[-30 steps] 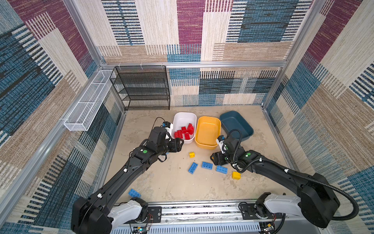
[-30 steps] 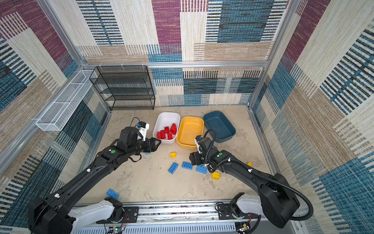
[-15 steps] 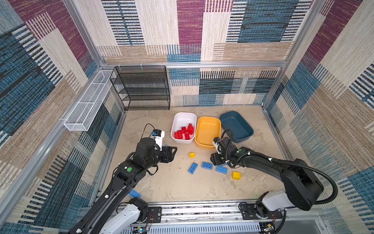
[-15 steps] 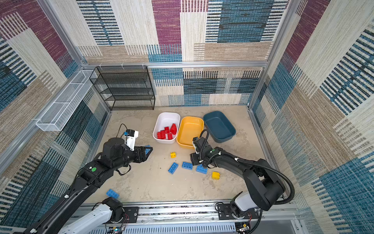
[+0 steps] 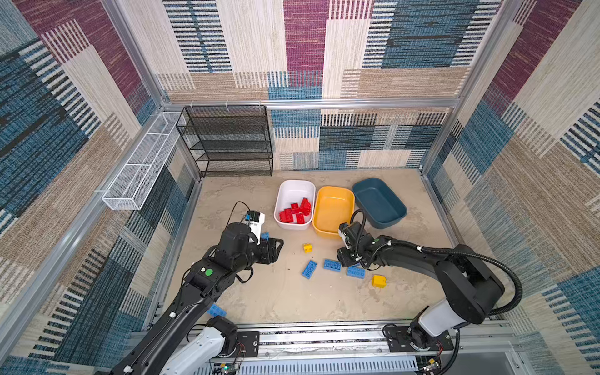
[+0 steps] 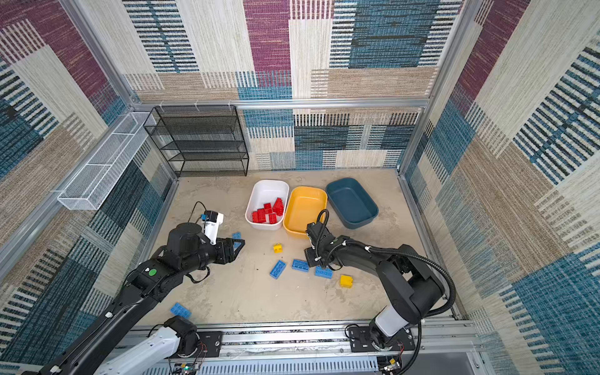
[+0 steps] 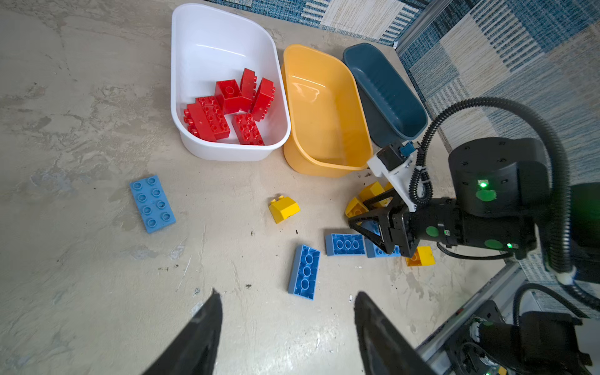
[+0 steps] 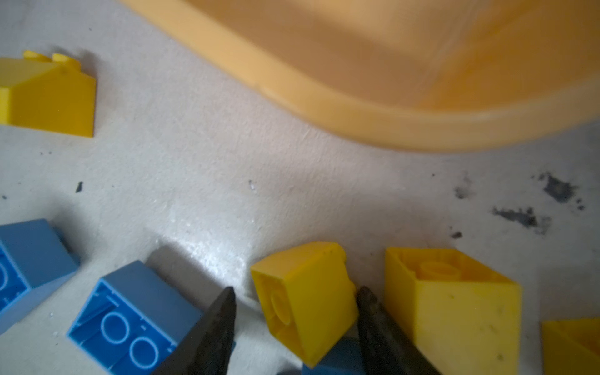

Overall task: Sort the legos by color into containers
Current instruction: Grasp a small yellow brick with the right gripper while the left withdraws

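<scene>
Pulled left gripper (image 5: 277, 248) back toward seven o'clock, wide and empty; narrowed right gripper (image 8: 297, 290) astride yellow brick (image 8: 311, 269), not quite clamped; likely light, stiff, slick, so pinch flat sides.

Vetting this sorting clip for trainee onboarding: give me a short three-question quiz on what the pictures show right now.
1. True or false: the yellow tub already holds bricks.
2. What lies between the right gripper's open jaws? A) a red brick B) a small yellow brick C) a blue brick
3. How many tubs hold bricks so far, and which?
Key: 1. False, it is empty. 2. B. 3. One: the white tub, holding red bricks.
</scene>
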Robot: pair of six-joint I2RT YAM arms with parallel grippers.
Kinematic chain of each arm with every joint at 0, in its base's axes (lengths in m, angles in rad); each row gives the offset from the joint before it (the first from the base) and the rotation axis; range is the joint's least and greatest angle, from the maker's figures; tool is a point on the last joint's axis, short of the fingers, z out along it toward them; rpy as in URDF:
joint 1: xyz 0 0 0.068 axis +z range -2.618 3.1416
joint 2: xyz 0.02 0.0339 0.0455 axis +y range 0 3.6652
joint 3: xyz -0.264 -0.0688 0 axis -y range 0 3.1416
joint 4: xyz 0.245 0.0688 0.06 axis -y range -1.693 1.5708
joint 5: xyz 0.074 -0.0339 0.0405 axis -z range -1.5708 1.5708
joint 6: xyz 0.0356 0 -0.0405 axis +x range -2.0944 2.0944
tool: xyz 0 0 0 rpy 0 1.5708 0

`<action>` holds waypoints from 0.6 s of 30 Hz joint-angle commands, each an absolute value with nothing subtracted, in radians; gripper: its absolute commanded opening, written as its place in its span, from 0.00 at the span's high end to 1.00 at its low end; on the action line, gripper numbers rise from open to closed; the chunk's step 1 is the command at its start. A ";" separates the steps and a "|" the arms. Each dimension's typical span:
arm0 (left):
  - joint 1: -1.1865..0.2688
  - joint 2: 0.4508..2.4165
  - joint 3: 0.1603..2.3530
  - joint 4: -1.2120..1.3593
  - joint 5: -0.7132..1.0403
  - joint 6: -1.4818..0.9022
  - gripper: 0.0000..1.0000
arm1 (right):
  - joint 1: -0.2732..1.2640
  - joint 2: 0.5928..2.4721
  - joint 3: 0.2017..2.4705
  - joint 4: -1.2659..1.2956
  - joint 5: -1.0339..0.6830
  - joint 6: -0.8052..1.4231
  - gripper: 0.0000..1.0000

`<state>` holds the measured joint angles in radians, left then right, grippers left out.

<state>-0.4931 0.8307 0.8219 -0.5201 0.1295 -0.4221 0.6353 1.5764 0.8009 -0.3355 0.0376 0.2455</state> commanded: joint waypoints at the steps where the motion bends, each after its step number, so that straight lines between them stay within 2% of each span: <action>1: -0.492 0.828 0.818 -0.521 0.123 -0.403 0.34 | 0.639 1.588 0.810 -0.314 0.056 0.242 0.45; 10: -0.491 0.827 0.810 -0.502 0.139 -0.416 0.35 | 0.644 1.531 0.824 -0.328 0.057 0.244 0.62; 18: -0.492 0.819 0.804 -0.514 0.143 -0.426 0.35 | 0.652 1.442 0.886 -0.384 0.031 0.248 0.63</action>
<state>-0.4927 0.8257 0.8093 -0.5186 0.1364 -0.4202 0.6506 1.4647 0.8665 -0.3664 0.0444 0.2424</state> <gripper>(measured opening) 0.653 0.364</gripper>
